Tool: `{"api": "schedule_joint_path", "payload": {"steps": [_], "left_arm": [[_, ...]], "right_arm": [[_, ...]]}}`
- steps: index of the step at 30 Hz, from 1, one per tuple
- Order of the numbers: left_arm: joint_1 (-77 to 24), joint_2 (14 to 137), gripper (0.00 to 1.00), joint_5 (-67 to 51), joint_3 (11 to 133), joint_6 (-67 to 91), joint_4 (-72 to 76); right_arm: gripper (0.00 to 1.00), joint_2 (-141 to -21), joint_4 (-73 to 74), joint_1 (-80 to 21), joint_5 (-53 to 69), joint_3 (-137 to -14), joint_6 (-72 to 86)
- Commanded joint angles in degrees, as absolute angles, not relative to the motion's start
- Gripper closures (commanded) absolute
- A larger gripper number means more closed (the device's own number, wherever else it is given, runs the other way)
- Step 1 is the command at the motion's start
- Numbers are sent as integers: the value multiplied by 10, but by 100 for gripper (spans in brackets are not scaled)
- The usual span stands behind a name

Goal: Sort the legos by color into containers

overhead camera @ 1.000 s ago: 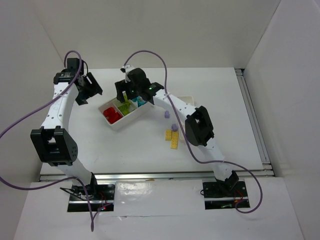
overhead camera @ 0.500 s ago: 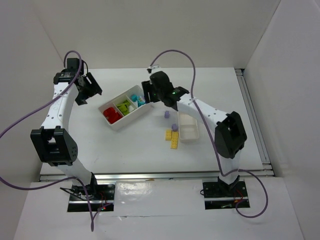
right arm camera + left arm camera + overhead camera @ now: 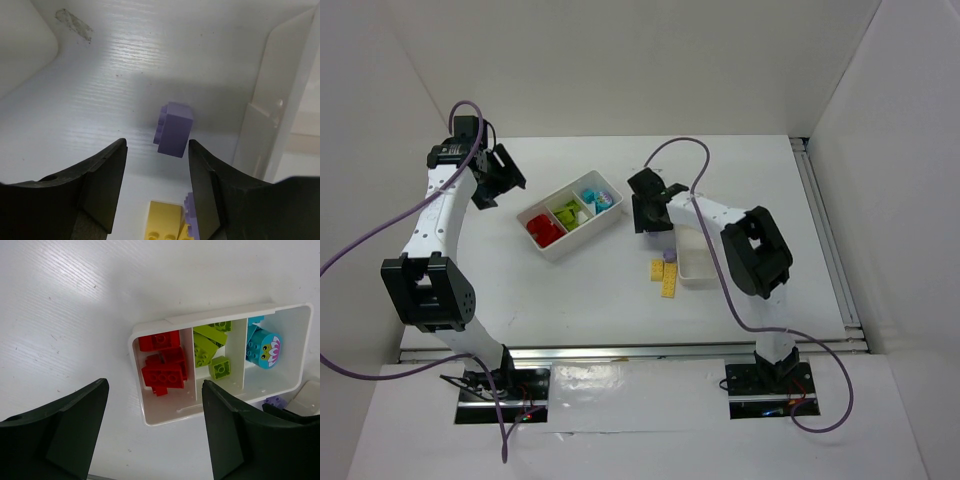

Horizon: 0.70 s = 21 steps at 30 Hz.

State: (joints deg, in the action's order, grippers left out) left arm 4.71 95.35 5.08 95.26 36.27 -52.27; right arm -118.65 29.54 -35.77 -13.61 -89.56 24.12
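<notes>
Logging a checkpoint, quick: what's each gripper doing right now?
Left gripper: open, empty.
Right gripper: open, empty, above the lilac brick.

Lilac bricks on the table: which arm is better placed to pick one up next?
Right. Its open gripper hangs over a lilac brick, which shows between its fingers in the wrist view. The left gripper is open by the tray of sorted bricks, farther from the lilac ones.

The yellow brick point(image 3: 163, 224) is cropped at the bottom edge.
</notes>
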Motion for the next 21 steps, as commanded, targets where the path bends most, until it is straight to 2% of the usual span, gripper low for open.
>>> {"api": "schedule_joint_path", "payload": {"steps": [1, 8, 11, 12, 13, 14, 16, 21], "left_arm": [[50, 945, 15, 43, 951, 366, -513], [50, 951, 15, 43, 956, 360, -513], [50, 951, 15, 43, 956, 360, -513], [50, 951, 15, 37, 956, 360, -513], [50, 951, 15, 37, 956, 360, -513], [50, 951, 15, 37, 956, 360, -513], [50, 951, 15, 37, 956, 360, -513], [50, 957, 15, 26, 961, 355, -508]], "right_arm": [[41, -1197, 298, -361, -161, -896, 266], [41, -1233, 279, -361, -174, -909, 259], [54, -1254, 285, -361, -180, -947, 253], [60, -1259, 291, -361, -185, -960, 253], [74, -1259, 297, -361, -192, -971, 247], [78, -1249, 297, -361, -197, -977, 247], [82, -1223, 282, -361, -192, -969, 231], [82, -1115, 267, -355, -211, -920, 220]]}}
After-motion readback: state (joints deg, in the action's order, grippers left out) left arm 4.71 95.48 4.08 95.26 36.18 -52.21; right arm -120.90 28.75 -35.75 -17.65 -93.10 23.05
